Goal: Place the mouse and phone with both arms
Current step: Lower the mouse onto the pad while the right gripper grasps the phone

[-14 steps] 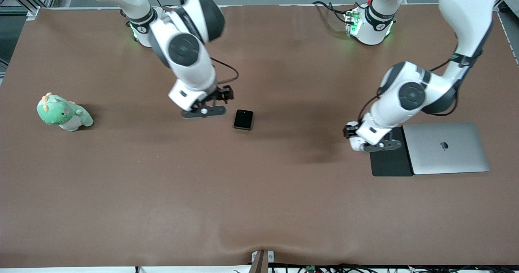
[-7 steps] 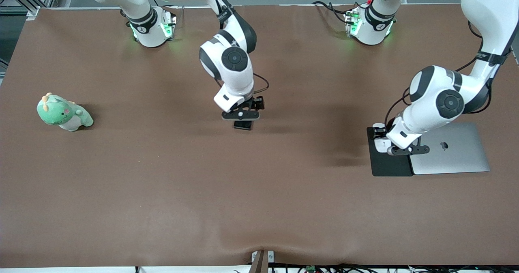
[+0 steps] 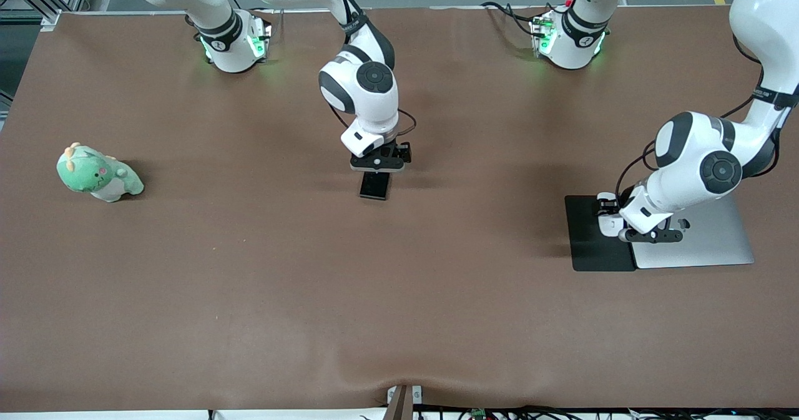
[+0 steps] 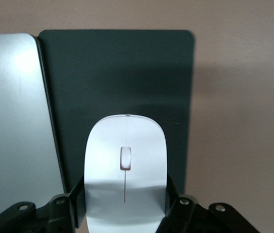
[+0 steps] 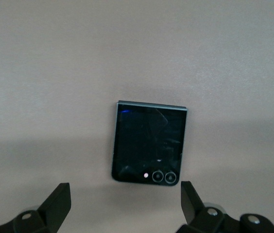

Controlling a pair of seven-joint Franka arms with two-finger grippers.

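The black phone [image 3: 374, 187] lies flat near the middle of the brown table. My right gripper [image 3: 379, 168] hovers just above it, open and empty. In the right wrist view the phone [image 5: 149, 144] lies ahead of the open gripper [image 5: 125, 200], outside the fingers [image 5: 59, 200]. My left gripper [image 3: 617, 224] is shut on the white mouse [image 3: 607, 223], over the black mat [image 3: 590, 251]. In the left wrist view the mouse [image 4: 126, 160] sits between the gripper's [image 4: 126, 196] fingers, above the mat [image 4: 117, 73].
A closed silver laptop [image 3: 711, 245] lies beside the mat at the left arm's end, partly under the left arm; it also shows in the left wrist view [image 4: 15, 121]. A green plush toy [image 3: 97, 173] stands at the right arm's end.
My right gripper has swung toward the left arm's end and now hangs over the phone. My left gripper has carried the mouse from the mat's edge to over the mat, toward the laptop.
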